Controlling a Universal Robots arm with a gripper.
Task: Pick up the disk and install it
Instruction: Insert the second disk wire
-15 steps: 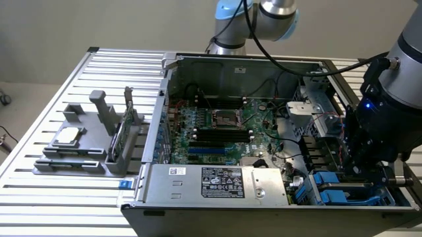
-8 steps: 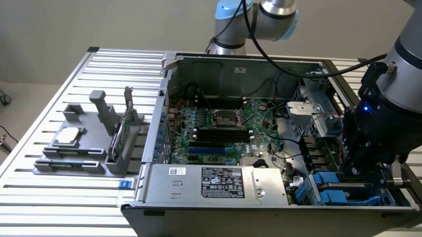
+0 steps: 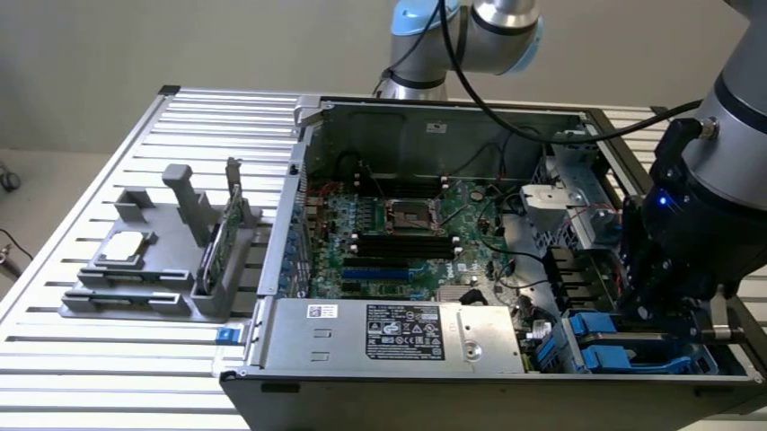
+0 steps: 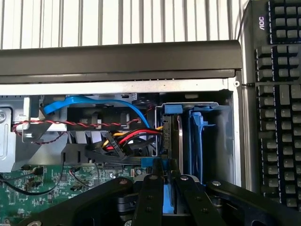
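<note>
1. Nearest the wrist camera are the black linkage arms of the gripper [image 4: 163, 188], drawn close together with a blue strip of plastic pinched between the fingers [image 4: 149, 190].
2. That blue strip belongs to the disk [image 4: 170, 141], which stands on edge in the drive bay at the corner of the computer case [image 3: 396, 106]; its dark edge and blue carrier frame run away from the gripper into the bay.
3. The jaws are nearly closed, and they grip the disk's blue carrier end.
4. Just beside the disk, another blue carrier [image 4: 196, 136] sits in the neighbouring slot of the same bay.
5. In the exterior view the gripper [image 3: 671, 328] reaches down into the case at that view's right, above the blue drive carriers [image 3: 605, 346].
6. Red, yellow and black cables [image 4: 124, 139] and a blue flat cable [image 4: 94, 104] lie next to the bay.
7. The green motherboard [image 3: 401, 229] fills the case floor, and the labelled power supply [image 3: 401, 330] lies along the near edge.
8. Outside the case, on the slatted metal table [image 3: 72, 260], a grey holder [image 3: 162, 269] carries a small silver chip [image 3: 126, 247] and an upright circuit card [image 3: 228, 229].
9. A black keyboard [image 4: 277, 94] lies beside the case in the wrist view.
</note>
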